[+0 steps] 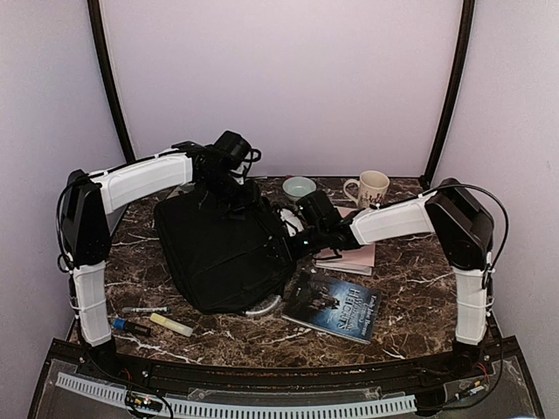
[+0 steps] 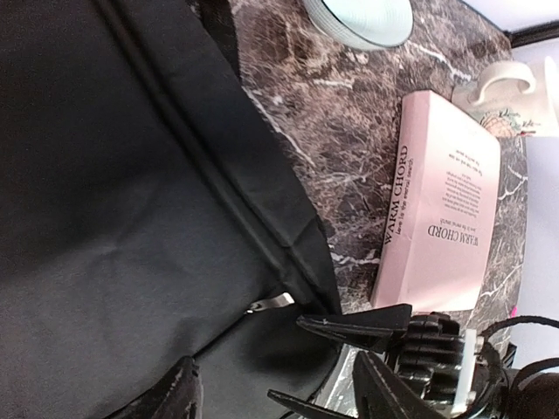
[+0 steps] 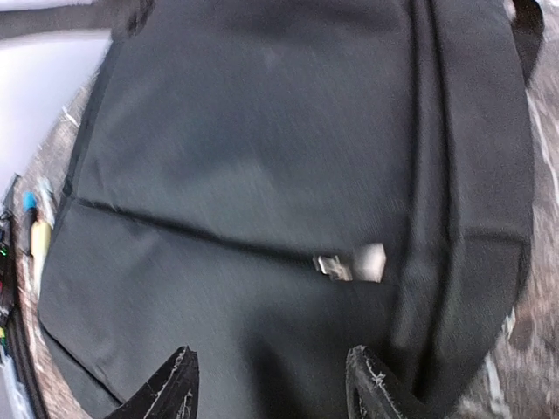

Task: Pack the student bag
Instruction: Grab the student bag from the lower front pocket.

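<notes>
The student bag (image 1: 218, 249) lies flat on the marble table, black, with a grey-white handle (image 1: 262, 307) at its near edge. My left gripper (image 1: 238, 201) hangs over the bag's far edge; in its wrist view the gripper (image 2: 279, 397) is open above the black fabric (image 2: 113, 218). My right gripper (image 1: 295, 236) is at the bag's right side. It (image 3: 271, 393) is open over the fabric, just short of a silver zipper pull (image 3: 354, 262). That pull (image 2: 272, 303) also shows in the left wrist view, with the right gripper's fingertips (image 2: 349, 325) close beside it, apart.
A pink book (image 1: 351, 258) and a dark book (image 1: 334, 304) lie right of the bag. A mug (image 1: 371, 188) and a pale bowl (image 1: 299, 187) stand at the back. A pen (image 1: 144, 310), a yellow highlighter (image 1: 171, 325) and a blue marker (image 1: 129, 326) lie near the front left.
</notes>
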Controlling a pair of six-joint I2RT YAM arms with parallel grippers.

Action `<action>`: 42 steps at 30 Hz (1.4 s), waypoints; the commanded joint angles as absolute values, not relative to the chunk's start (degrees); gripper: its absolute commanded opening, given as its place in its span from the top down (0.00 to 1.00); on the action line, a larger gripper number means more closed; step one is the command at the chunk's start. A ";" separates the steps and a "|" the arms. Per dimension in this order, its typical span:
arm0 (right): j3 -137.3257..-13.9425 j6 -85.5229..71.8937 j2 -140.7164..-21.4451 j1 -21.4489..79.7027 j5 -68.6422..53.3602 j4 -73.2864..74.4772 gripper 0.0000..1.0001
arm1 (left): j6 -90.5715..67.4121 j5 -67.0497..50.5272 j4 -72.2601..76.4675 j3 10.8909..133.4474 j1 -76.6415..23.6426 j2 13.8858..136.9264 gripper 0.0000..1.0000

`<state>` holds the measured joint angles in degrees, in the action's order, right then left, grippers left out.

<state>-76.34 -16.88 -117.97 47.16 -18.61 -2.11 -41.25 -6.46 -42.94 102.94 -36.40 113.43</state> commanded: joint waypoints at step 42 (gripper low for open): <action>-57.83 -12.34 -99.07 42.25 -15.92 6.94 0.37 | -37.97 10.29 -61.96 129.70 -45.21 138.16 0.70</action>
